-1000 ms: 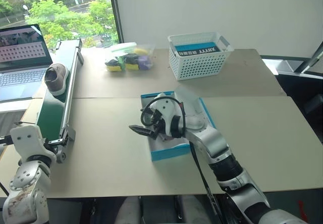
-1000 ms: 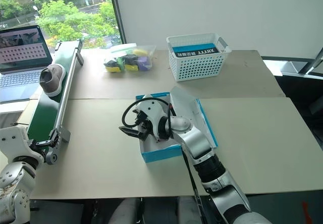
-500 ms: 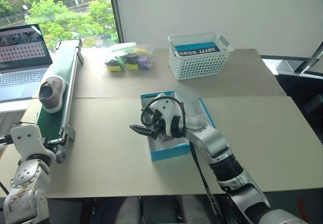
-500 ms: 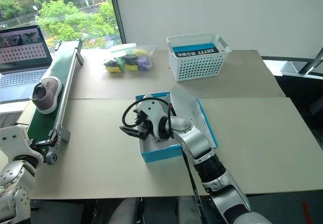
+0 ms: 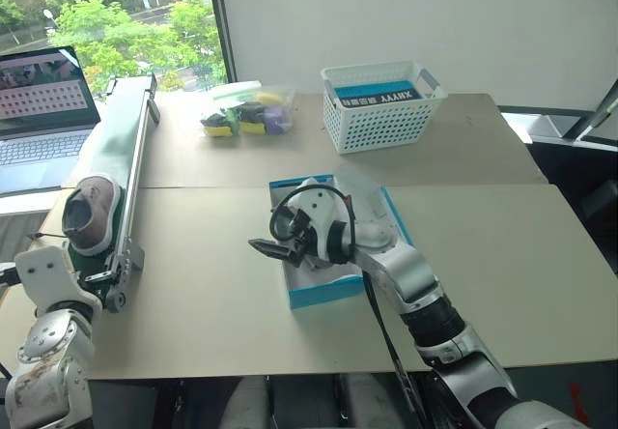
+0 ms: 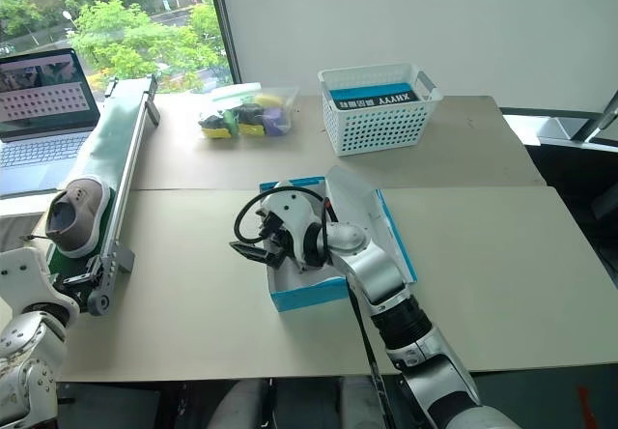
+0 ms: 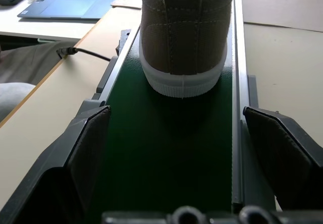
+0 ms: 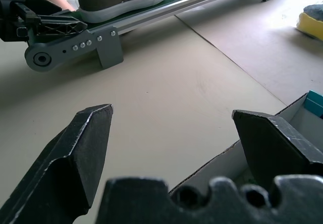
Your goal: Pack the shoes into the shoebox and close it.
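Note:
One grey-beige shoe [image 5: 89,214] with a pale sole rides at the near end of the green conveyor belt [image 5: 121,149], heel toward my left gripper [image 7: 175,112]. That gripper is open, its fingers [image 7: 81,158] straddling the belt's end just short of the heel, with nothing held. The blue shoebox [image 5: 326,292] lies open mid-table, its lid tilted back to the right. My right gripper [image 5: 270,249] hovers open and empty over the box's left edge, pointing toward the belt. My right hand hides much of the box's inside.
A white lattice basket [image 5: 381,108] holding a blue box stands at the back. A clear bag of colourful items [image 5: 246,112] lies left of it. A laptop [image 5: 41,110] sits beyond the belt on the far left. Bare tabletop lies between the belt and the box.
The shoe has travelled down the belt from its middle to the near end, close to my left gripper. The right arm has stayed still.

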